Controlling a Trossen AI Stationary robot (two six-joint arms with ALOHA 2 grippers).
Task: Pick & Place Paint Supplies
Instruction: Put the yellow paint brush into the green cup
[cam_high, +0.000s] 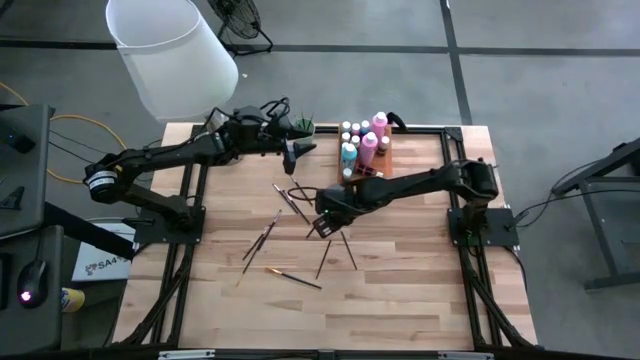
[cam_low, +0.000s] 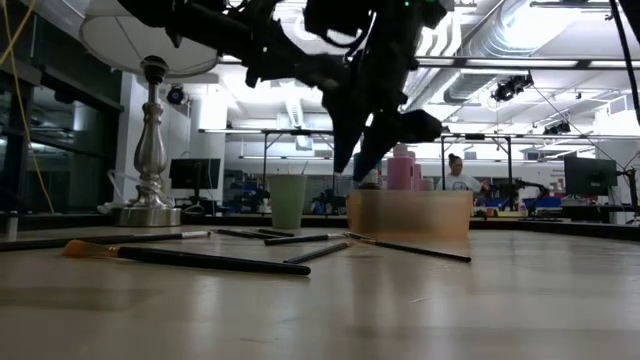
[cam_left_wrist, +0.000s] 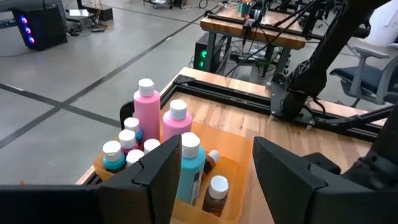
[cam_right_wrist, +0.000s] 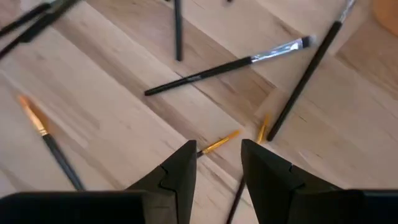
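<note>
From above, my left gripper (cam_high: 290, 152) hangs over the far side of the wooden table (cam_high: 420, 290), just left of the orange tray (cam_high: 384, 160) that holds the paint bottles (cam_high: 368, 148). A green cup (cam_high: 303, 127) stands by that arm, and the white lampshade (cam_high: 172, 55) rises at the far left corner. My right gripper (cam_high: 322, 226) hovers mid-table over the scattered paintbrushes (cam_high: 262, 238).

At table height, brushes lie flat across the wood, the nearest an orange-tipped brush (cam_low: 185, 258). The pale green cup (cam_low: 287, 201) stands behind them, the tray (cam_low: 410, 215) with pink bottles (cam_low: 401, 168) to its right, and the lamp's silver base (cam_low: 150, 160) at left. A person (cam_low: 459, 175) is far back in the room.

Past my left wrist, my left fingers (cam_left_wrist: 280, 180) stand apart with nothing between them; beyond them sit a tall pink bottle (cam_left_wrist: 147, 111), a teal bottle (cam_left_wrist: 189, 168) and a brown bottle (cam_left_wrist: 217, 194) in the tray.

Past my right wrist, my right fingers (cam_right_wrist: 267, 177) are spread and empty above a yellow-tipped brush (cam_right_wrist: 217, 142); a silver-ferruled brush (cam_right_wrist: 230, 67) lies beyond.
</note>
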